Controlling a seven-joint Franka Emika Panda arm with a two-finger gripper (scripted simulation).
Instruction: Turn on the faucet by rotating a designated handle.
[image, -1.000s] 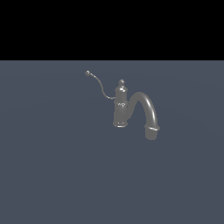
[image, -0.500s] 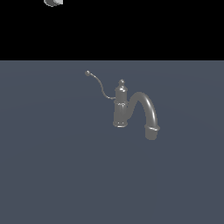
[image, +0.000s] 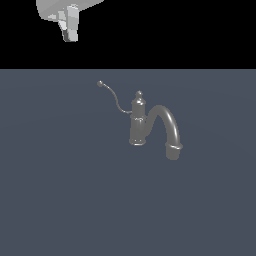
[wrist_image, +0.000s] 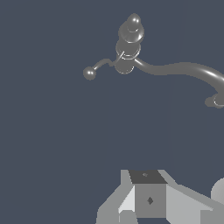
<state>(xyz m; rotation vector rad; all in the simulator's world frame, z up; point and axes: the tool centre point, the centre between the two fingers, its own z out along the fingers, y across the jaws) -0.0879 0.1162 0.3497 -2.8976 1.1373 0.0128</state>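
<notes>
The gripper (image: 70, 34) hangs high above the counter (image: 60, 200), well apart from the faucet (image: 138, 122) and its handle (image: 113, 98); whether it is clenched cannot be told.

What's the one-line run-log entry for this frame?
phase: approach | white gripper: high above surface, clear of faucet, jaw state unclear | small grey metallic faucet: upright, untouched | thin curved wire handle: free, ball tip toward exterior view's left

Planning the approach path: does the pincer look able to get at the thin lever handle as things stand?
Probably yes. The handle juts free from the faucet, away from the spout, with nothing around it. The pincer hangs well above, apart from it.
</notes>
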